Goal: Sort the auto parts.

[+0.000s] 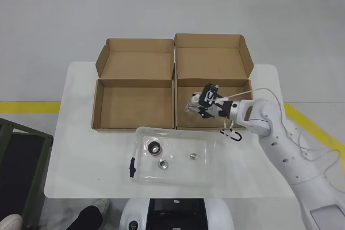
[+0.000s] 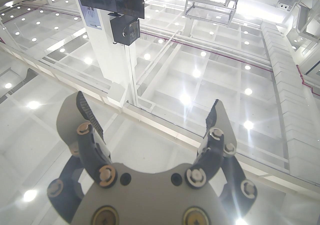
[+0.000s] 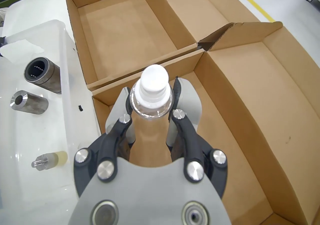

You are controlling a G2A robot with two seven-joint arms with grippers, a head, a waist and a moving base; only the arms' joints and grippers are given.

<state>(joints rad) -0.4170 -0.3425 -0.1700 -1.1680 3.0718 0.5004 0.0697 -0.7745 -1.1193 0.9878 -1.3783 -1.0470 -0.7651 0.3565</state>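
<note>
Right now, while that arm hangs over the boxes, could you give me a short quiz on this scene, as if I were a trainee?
1. True or false: the right claw holds nothing.
2. How many metal parts lie in the clear bin? A) two B) three C) five
3. Fill in: the left claw has its jaws ___.

Key:
1. False: it is shut on the white-capped part, over a cardboard box.
2. B
3. open
</note>
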